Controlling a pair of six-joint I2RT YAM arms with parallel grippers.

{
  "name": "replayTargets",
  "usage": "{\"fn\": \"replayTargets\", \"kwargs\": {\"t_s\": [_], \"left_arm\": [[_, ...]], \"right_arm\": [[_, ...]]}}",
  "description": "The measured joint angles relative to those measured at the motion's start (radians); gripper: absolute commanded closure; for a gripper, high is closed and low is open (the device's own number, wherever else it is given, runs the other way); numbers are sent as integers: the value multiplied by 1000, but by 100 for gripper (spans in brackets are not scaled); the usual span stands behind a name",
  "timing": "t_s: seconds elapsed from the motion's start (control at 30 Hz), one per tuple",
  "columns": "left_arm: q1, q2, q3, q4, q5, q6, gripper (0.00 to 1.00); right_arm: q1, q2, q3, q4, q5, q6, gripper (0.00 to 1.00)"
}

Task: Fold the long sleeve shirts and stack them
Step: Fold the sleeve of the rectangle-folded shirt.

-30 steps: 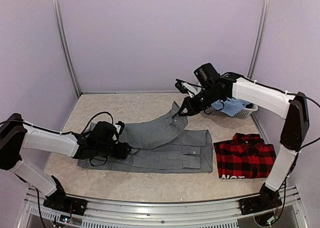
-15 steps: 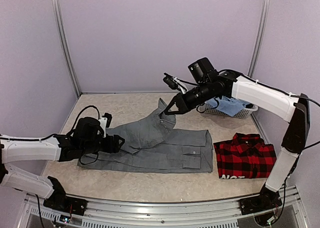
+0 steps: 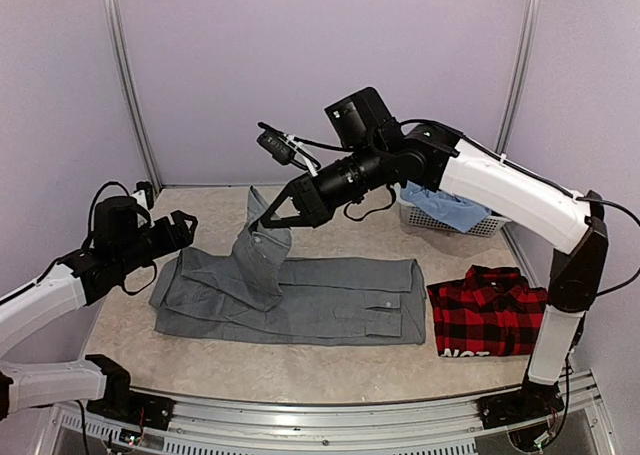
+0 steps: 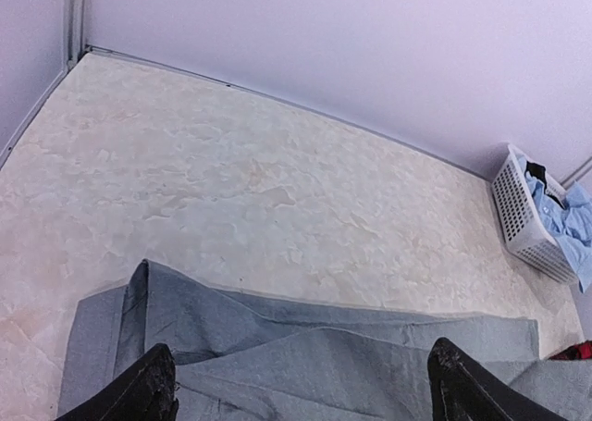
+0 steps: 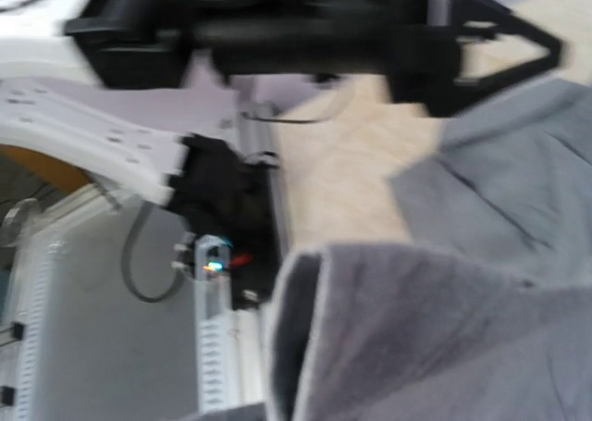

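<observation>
The grey long sleeve shirt lies flat across the middle of the table. My right gripper is shut on its sleeve cuff and holds it up over the shirt's left half. In the right wrist view the grey sleeve fills the lower frame, blurred, and hides the fingers. My left gripper hovers open and empty above the shirt's left end. Its two black fingertips stand wide apart over the grey cloth. The red-and-black plaid shirt lies folded at the right.
A white basket holding blue cloth stands at the back right, also in the left wrist view as the basket. Purple walls enclose the table on three sides. The metal rail runs along the near edge.
My right gripper has carried the sleeve leftwards over the shirt. My left gripper has lifted off the shirt, drawn back to the left and opened wider.
</observation>
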Motion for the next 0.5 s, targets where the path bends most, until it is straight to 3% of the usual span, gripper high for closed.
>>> {"fn": "replayTargets", "kwargs": {"t_s": [0.2, 0.5], "left_arm": [[104, 5, 27, -46, 38, -24, 10], [123, 47, 57, -63, 61, -24, 10]], "right_arm": [[64, 63, 132, 0, -46, 22, 100], [127, 138, 201, 6, -90, 52, 100]]}}
